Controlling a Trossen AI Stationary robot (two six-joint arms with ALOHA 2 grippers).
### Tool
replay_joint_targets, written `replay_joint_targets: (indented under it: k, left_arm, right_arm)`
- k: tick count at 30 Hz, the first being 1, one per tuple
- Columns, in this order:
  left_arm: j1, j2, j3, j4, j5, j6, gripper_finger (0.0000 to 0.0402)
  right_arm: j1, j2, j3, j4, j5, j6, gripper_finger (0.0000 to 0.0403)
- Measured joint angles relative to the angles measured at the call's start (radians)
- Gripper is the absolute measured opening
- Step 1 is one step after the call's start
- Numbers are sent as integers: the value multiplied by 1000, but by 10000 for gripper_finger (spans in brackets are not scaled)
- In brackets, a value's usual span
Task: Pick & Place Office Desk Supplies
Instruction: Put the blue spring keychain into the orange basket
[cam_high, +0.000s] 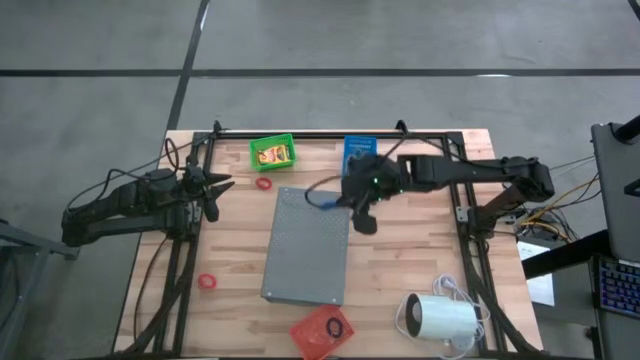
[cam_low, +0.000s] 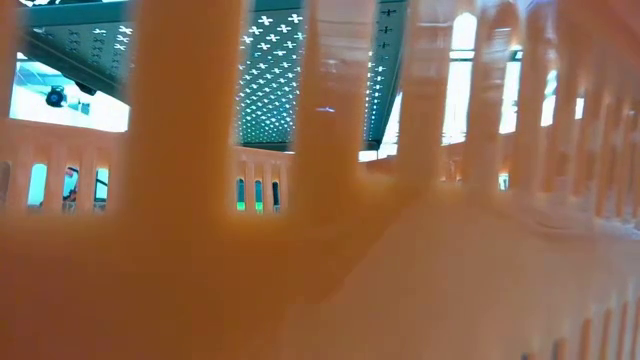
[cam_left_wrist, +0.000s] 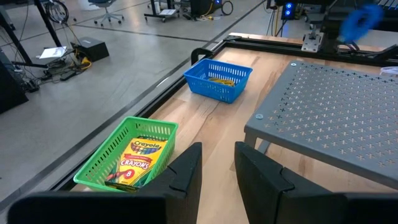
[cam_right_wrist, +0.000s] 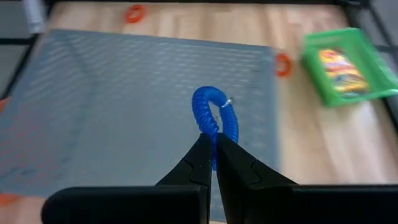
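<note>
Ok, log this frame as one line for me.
right pincer: shut on blue ring, over grey slab | left pincer: part open, empty, near green basket | crayon box: in green basket

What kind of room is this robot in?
Probably a robotics lab or workshop. A wooden table sits on a bare concrete floor, with office chairs and cables beyond, and a computer keyboard beside it.

"Crayola CRAYONS" on crayon box (cam_left_wrist: 135, 163) (in green basket (cam_left_wrist: 99, 163)).
</note>
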Motion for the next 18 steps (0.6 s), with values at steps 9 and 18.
replay_joint_targets:
  k: [9, 18]
  left_arm:
    - [0, 0, 0, 0, 0, 0, 98]
    - [0, 0, 0, 0, 0, 0, 98]
  right_arm:
    - [168, 1, -30, 124, -7, -21, 8]
    - [336, 1, -72, 250, 51, 13, 8]
